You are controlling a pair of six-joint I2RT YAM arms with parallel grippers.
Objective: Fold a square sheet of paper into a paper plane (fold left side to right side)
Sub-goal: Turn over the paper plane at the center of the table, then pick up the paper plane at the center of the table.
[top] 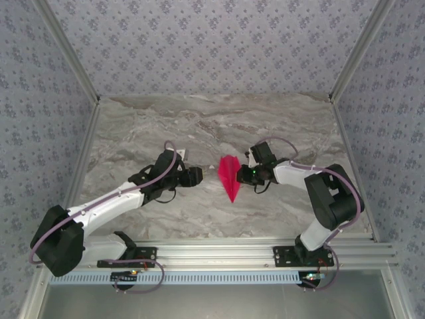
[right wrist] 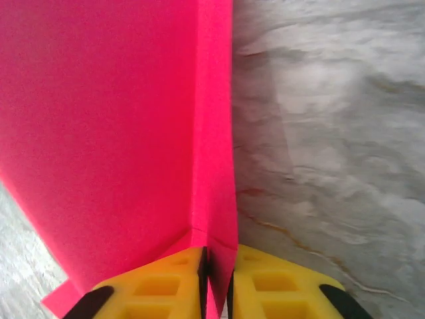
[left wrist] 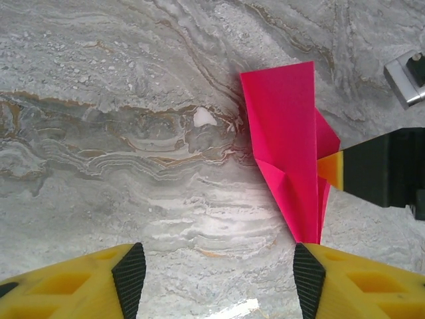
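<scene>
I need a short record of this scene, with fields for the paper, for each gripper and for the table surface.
paper: folded magenta-pink paper plane, pointed end toward the arm bases
right gripper: shut on the paper plane, clamping a folded edge
left gripper: open, to the left of the paper plane
surface: grey marble-patterned table

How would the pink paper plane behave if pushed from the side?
Probably light and floppy: the paper plane is thin folded sheet, so a push would likely bend it, not slide it. The layered folds likely stiffen it lengthwise. Pinched in the right claw, it might crease or tear if tugged.
</scene>
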